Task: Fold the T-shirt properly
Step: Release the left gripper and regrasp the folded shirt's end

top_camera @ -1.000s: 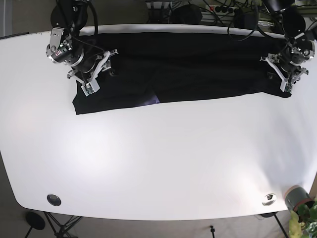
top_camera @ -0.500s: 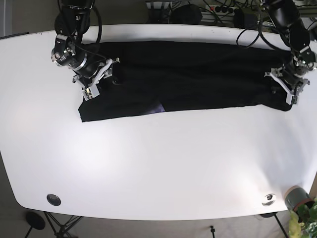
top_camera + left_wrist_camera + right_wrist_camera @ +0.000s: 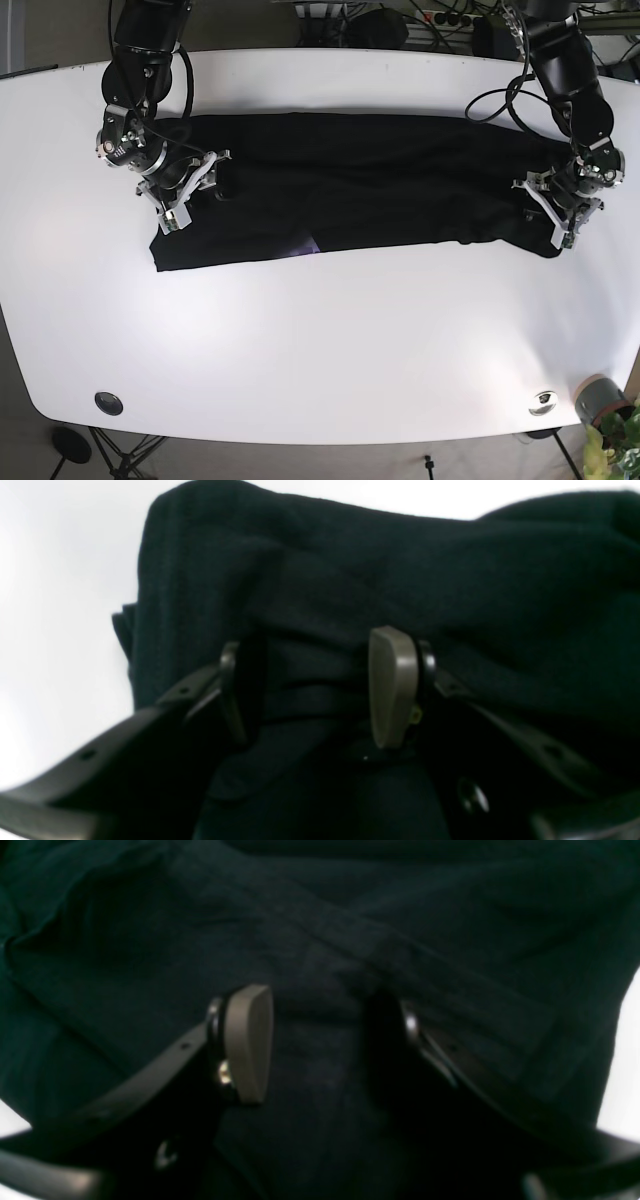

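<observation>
The black T-shirt (image 3: 380, 180) lies as a long folded band across the far half of the white table (image 3: 320, 340). At its right end, my left gripper (image 3: 562, 215) holds the cloth; in the left wrist view a bunched fold of T-shirt (image 3: 320, 570) sits between the two fingers of the left gripper (image 3: 315, 690). My right gripper (image 3: 185, 195) is at the band's left end, near its front corner. In the right wrist view the dark T-shirt (image 3: 350, 915) fills the frame and runs between the fingers of the right gripper (image 3: 320, 1045), which stand partly apart.
Two round fittings (image 3: 108, 403) (image 3: 543, 402) sit near the table's front corners. A grey pot with a plant (image 3: 603, 402) stands off the front right corner. Cables and dark equipment (image 3: 400, 20) lie beyond the far edge.
Both grippers have moved toward the table's front, and the T-shirt has slid that way with them. The band now lies clear of the far edge.
</observation>
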